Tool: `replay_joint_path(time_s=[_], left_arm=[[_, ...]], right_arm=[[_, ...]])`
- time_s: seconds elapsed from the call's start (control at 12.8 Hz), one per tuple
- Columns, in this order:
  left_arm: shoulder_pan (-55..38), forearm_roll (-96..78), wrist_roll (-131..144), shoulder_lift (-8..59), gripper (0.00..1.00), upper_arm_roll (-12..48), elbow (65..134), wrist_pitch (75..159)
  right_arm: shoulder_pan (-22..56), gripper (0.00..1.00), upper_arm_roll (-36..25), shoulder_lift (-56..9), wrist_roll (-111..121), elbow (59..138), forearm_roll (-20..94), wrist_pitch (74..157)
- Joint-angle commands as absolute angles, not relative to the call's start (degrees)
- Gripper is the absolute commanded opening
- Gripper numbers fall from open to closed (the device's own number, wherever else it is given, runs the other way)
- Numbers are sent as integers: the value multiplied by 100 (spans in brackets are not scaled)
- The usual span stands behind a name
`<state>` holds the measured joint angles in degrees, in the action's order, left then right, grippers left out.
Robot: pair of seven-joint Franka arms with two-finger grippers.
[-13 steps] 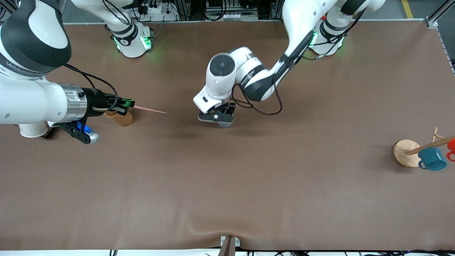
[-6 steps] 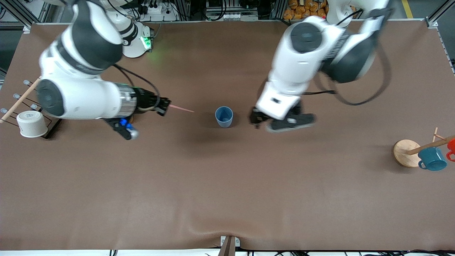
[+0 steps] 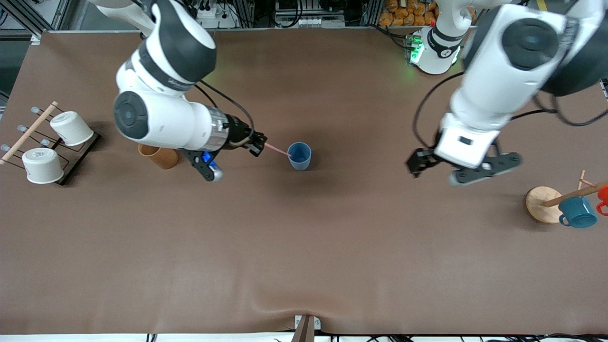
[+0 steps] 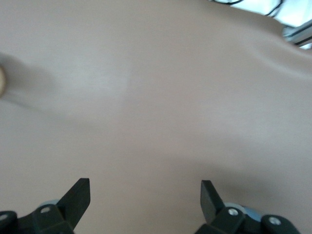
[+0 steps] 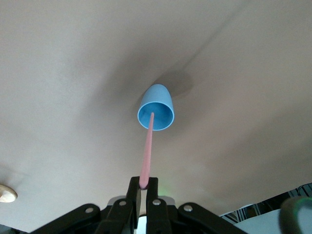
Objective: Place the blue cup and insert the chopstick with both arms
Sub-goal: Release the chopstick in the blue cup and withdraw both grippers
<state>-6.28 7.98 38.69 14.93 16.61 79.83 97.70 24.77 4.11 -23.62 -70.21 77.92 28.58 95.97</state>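
The blue cup (image 3: 299, 155) stands upright near the middle of the table; the right wrist view shows its open mouth (image 5: 156, 114). My right gripper (image 3: 256, 142) is shut on the pale-pink chopstick (image 3: 277, 149), whose free tip reaches the cup's rim. In the right wrist view the chopstick (image 5: 147, 151) runs from my shut right gripper (image 5: 144, 184) to the cup's mouth. My left gripper (image 3: 458, 166) is open and empty, raised over bare table toward the left arm's end. In the left wrist view my left gripper (image 4: 145, 187) shows spread fingertips (image 4: 80, 192) over bare table.
A brown cup (image 3: 159, 156) lies beside the right arm. A rack (image 3: 28, 135) with two white cups (image 3: 70, 127) stands at the right arm's end. A wooden-based rack (image 3: 544, 203) with a teal mug (image 3: 577, 212) stands at the left arm's end.
My right gripper has carried the chopstick toward the cup until its tip reaches the rim. My left gripper let go of the cup and has moved away toward the left arm's end.
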Motion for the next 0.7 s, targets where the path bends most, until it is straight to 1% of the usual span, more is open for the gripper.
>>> replay_joint_path(time_s=[0.0,0.16,0.23,0.31,0.39,0.47,0.55,0.63], left_arm=[[-257,817,3290,1135,100,1740,8209,9554],[-45,800,2631,959,100,1749,8244,9458],[0,730,2341,793,100,1714,8366,9370],[0,642,2155,652,100,1696,8506,9369],[35,624,2040,572,100,1601,8577,9369],[35,607,1839,528,100,1487,8622,9369],[26,554,1585,449,100,1372,8683,9360],[18,380,1425,344,100,1188,8779,9360]], right_arm=[[2697,0,352,-2443,-7137,7918,2918,9790],[2917,0,352,-2443,-7329,8208,2866,10308],[2996,0,352,-2443,-7339,8287,2743,10336],[3058,6,352,-2443,-7339,8358,2655,10336],[3059,37,352,-2443,-7348,8428,2628,10327],[3059,81,352,-2443,-7348,8437,2576,10310],[3006,100,352,-2435,-7426,8429,2566,10292],[2954,100,343,-2408,-7566,8385,2566,10266]])
